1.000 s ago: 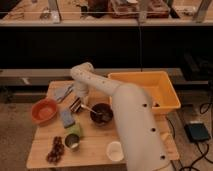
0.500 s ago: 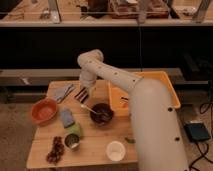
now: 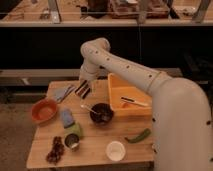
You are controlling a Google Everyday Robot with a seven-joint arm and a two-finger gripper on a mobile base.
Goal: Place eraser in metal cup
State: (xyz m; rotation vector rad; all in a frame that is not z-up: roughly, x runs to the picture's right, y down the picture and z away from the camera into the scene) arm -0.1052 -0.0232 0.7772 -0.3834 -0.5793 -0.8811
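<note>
Hanging over the back left of the table (image 3: pixel 97 136), the gripper (image 3: pixel 84 86) is shut and empty, while the metal cup (image 3: pixel 73 142) is sitting well apart, near the front.

1. A wooden table (image 3: pixel 92 150) is shown, with an orange bowl (image 3: pixel 44 110) at its left edge and a yellow bin (image 3: pixel 129 95) toward the far right corner.
2. A metal cup (image 3: pixel 72 142), a grape bunch (image 3: pixel 55 150) and a white cup (image 3: pixel 116 150) are set along the near edge.
3. The gripper (image 3: pixel 83 86) is held above the far edge, left of the bin.
</note>
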